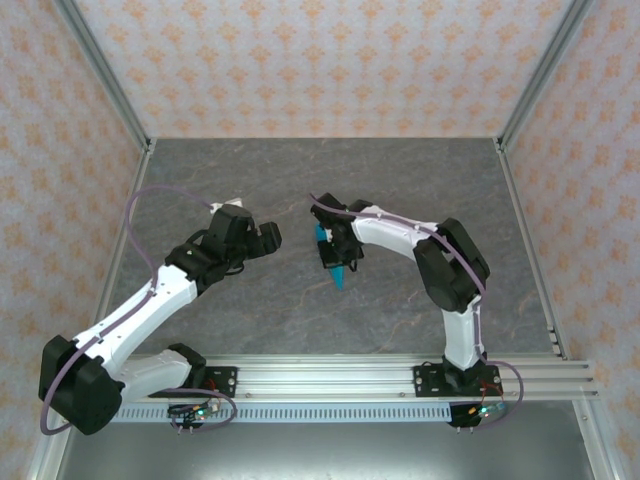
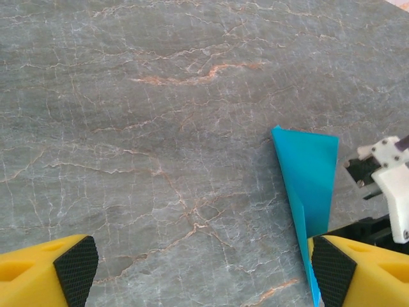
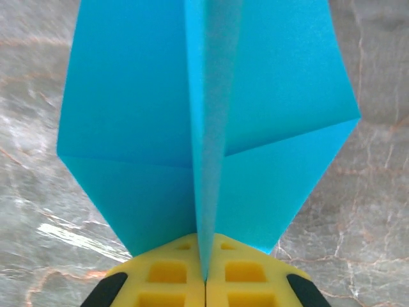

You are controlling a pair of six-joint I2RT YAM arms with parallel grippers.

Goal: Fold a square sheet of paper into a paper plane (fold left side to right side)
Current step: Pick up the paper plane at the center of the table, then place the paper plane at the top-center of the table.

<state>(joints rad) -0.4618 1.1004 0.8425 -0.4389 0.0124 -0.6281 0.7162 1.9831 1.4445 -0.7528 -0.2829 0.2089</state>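
The square sheet of paper stands folded into a bright cyan paper plane (image 3: pixel 147 115). Its two wings spread left and right, and its middle keel runs down between the yellow fingers. My right gripper (image 3: pixel 206 278) is shut on that keel. In the top view the paper plane (image 1: pixel 340 276) hangs near the table's middle under my right gripper (image 1: pixel 335 256), its pointed end toward the near edge. My left gripper (image 1: pixel 268 238) is a short way to its left, open and holding nothing. In the left wrist view the paper plane (image 2: pixel 310 173) is beside the right fingertip (image 2: pixel 332 268) of my left gripper (image 2: pixel 204 272).
The grey marble table (image 1: pixel 300 180) has patterned walls at the back and both sides. A metal rail (image 1: pixel 400 380) with the arm bases runs along the near edge. White parts of the right arm (image 2: pixel 390 185) show at the right of the left wrist view.
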